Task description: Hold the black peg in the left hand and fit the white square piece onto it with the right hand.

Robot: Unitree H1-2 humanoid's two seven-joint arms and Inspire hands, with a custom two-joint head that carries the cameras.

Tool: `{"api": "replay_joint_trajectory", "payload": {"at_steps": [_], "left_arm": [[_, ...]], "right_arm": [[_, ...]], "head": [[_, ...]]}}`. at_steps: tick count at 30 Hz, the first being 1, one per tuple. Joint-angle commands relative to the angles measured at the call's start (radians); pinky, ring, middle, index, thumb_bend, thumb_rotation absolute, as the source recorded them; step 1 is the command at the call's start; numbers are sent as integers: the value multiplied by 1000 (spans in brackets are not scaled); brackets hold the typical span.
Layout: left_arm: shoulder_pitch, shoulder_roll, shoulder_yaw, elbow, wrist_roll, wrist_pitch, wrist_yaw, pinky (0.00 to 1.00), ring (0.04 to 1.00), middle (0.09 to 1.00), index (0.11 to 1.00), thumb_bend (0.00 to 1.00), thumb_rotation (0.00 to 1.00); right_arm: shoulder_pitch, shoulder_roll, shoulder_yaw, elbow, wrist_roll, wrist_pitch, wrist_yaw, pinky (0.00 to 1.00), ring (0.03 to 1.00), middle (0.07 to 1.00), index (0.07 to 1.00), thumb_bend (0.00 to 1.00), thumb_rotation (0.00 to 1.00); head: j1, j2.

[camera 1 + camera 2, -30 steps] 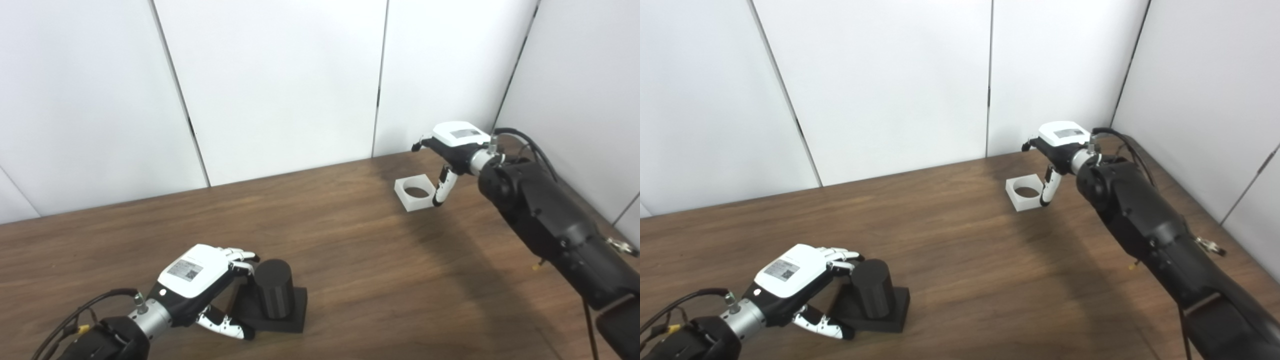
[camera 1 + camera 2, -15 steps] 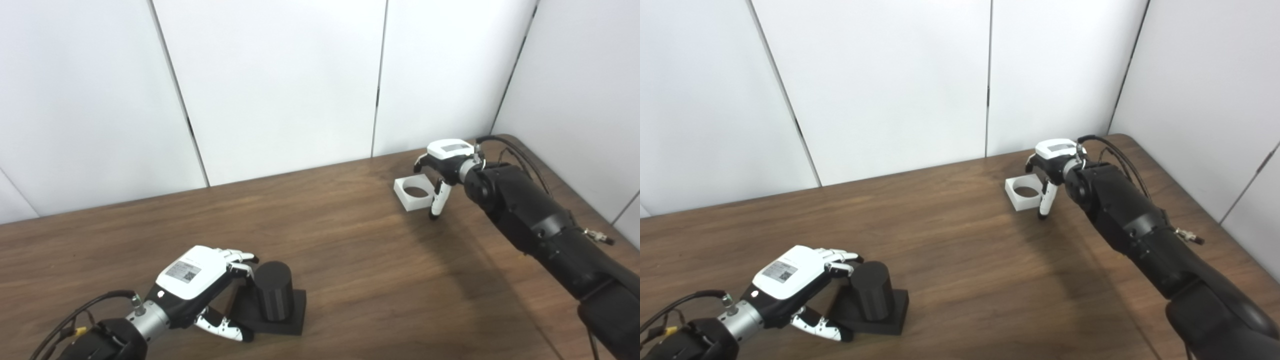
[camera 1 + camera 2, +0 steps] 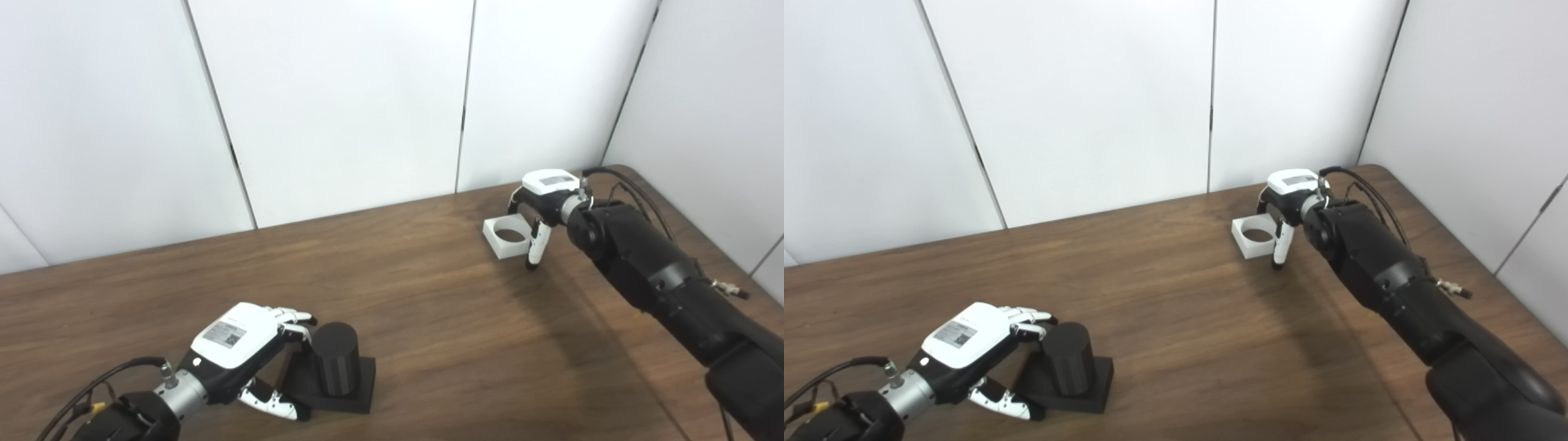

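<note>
The black peg [image 3: 335, 366], a cylinder on a flat square base, stands upright on the table near the front left. My left hand [image 3: 248, 349] is open around it: fingers reach its far side near the top, thumb lies by the base's front left, and contact is unclear. The white square piece [image 3: 506, 236], with a round hole, lies flat at the far right. My right hand [image 3: 539, 205] is open over its right edge, thumb pointing down to the table beside the piece and fingers curved over its far side, not closed on it.
The brown wooden table [image 3: 429, 318] runs to white wall panels [image 3: 343, 98] at the back and right. A rounded table corner [image 3: 618, 168] lies just behind my right hand. Cables trail from both wrists.
My right hand dropped from above the white piece down to table level beside it, then settled. My left hand and the peg have hardly moved.
</note>
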Motion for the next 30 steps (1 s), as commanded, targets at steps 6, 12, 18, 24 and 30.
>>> {"api": "replay_joint_trajectory", "payload": {"at_steps": [6,12,18,24,30], "left_arm": [[53,31,-34,-2,46,4,-105,772,843,855,490,524,66],[53,26,-32,-10,42,14,-118,770,837,851,490,524,65],[51,26,-31,-18,39,20,-123,768,836,851,490,524,65],[53,25,-28,-18,36,14,-113,754,838,848,489,524,65],[53,23,-26,-17,40,15,-112,755,845,855,489,524,65]], "right_arm": [[3,-20,-13,-2,28,-68,-80,674,809,795,496,536,133],[12,-22,-17,-16,49,-96,-100,692,796,767,484,519,130],[18,-22,-25,-22,70,-115,-109,699,791,759,481,519,127],[35,-18,-55,-58,107,-128,-130,720,806,749,480,521,127],[43,-27,-81,-143,143,-146,-114,729,808,748,479,522,127]], "head": [[2,8],[9,14],[14,22],[23,28],[44,38]]}}
